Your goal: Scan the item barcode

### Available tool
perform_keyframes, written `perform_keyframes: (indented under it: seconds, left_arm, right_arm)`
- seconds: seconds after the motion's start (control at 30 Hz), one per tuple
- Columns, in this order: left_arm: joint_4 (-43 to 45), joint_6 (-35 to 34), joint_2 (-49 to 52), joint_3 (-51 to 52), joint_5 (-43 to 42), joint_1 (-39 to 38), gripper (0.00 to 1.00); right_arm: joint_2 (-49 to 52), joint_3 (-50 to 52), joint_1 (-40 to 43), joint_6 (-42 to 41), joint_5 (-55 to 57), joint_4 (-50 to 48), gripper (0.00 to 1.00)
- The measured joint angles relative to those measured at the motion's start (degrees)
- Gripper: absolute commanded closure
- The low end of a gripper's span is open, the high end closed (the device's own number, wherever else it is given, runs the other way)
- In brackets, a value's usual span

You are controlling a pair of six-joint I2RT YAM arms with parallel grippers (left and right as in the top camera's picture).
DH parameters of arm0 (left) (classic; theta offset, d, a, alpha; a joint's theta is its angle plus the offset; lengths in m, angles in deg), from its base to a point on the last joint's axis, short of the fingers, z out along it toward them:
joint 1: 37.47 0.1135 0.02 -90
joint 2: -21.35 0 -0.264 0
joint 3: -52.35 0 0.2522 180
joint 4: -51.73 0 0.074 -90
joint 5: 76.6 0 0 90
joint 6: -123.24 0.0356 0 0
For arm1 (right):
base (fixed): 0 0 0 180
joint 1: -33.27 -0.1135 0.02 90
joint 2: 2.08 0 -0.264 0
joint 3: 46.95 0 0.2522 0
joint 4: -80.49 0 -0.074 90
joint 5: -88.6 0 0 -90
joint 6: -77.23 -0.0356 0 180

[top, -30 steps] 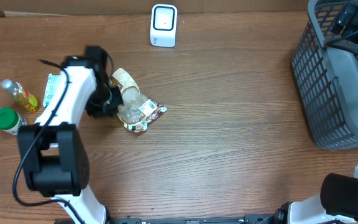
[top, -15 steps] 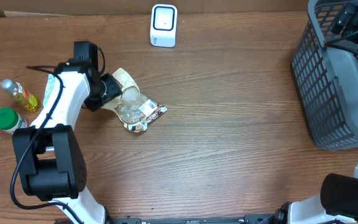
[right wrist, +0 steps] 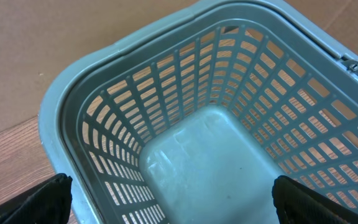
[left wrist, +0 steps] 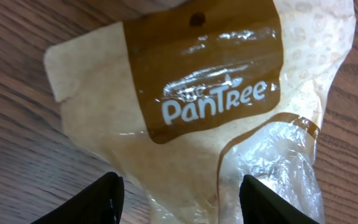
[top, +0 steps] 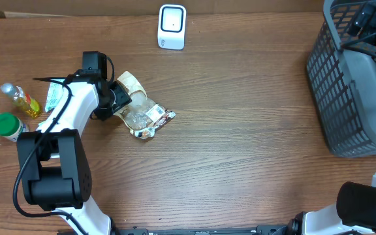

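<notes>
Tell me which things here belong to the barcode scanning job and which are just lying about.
Job: brown-and-clear plastic snack bag; white boxy scanner; left pincer, open over the bag.
Lying about: small bottle of yellow liquid; green-capped jar; green-and-white packet; grey plastic basket.

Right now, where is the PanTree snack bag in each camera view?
Overhead: snack bag lies left of centre, beside the left gripper.
Left wrist: bag fills most of the frame, logo facing up.
Right wrist: not in it; only the basket shows.
Shared landmark: the wooden table, bare at the wrist view's left edge; the basket ties right wrist to overhead.
</notes>
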Motion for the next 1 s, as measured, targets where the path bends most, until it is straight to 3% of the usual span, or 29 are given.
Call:
perform_keyframes:
  seconds: [0.57, 0.8, 0.9, 1.0]
  left_arm:
    - [3.82, -0.96, 3.43, 2.21, -0.22, -1.27, 0.38]
    - [3.61, -0.13, 3.65, 2.14, -0.28, -1.22, 0.56]
    - [3.32, 0.66, 3.67, 1.92, -0.7, -1.16, 0.71]
    - [2.08, 2.47, 3.67, 1.14, -1.95, -0.52, 0.78]
  right_arm:
    - [0.0, 0.0, 0.0, 0.0, 0.0, 0.04, 0.0]
    - [0.0, 0.0, 0.0, -0.02, 0.0, 0.04, 0.0]
    - [0.0, 0.0, 0.0, -0.02, 0.0, 0.07, 0.0]
    - [0.0, 0.0, 0.0, -0.04, 0.0, 0.04, 0.0]
